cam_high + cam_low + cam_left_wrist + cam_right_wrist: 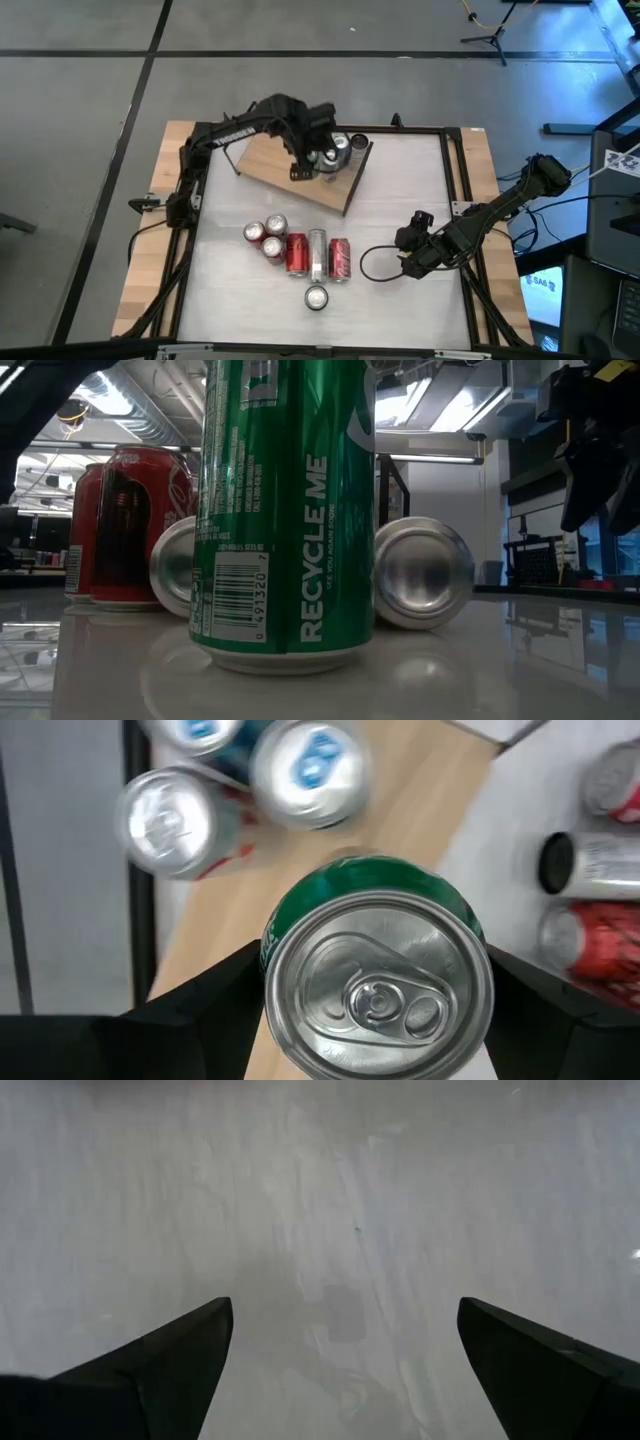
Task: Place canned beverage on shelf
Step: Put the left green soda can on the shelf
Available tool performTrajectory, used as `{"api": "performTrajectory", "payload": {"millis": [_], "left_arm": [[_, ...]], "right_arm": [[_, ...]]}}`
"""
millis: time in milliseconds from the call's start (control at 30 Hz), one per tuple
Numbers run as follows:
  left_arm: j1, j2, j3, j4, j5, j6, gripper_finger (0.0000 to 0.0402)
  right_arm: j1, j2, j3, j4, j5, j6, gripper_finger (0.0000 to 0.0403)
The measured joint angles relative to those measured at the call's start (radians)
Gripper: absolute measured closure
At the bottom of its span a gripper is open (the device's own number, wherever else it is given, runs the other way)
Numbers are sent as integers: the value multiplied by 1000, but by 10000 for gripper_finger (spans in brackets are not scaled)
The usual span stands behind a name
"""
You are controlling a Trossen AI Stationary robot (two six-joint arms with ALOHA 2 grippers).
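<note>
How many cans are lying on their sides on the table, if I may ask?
3, side by side mid-table: left red can, silver can between, right red can. None seems hidden.

**Two Dark Arms, Cables and All**

Both arms read black from above, built of chunky jointed segments. The left arm (240, 128) carries pale lettering along its upper link, too small to read. The right arm (490, 215) shows a bulky rounded joint near its base, and a black cable loops off beside its wrist. Up close, the right gripper (345, 1370) has two matte black, wedge-shaped fingers. The left gripper (375, 1010) shows the same flat dark fingers, sharp-edged and plain.
</note>
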Motion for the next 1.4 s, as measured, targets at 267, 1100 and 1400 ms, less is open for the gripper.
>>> {"api": "performTrajectory", "payload": {"millis": [267,1100,1400], "left_arm": [[103,0,-48,-2,3,74,120],[301,0,-258,246,46,294,120],[339,1,-258,280,68,339,120]], "right_arm": [[0,0,0,-1,0,-1,22],[0,0,0,-1,0,-1,22],[0,0,0,-8,0,0,22]]}}
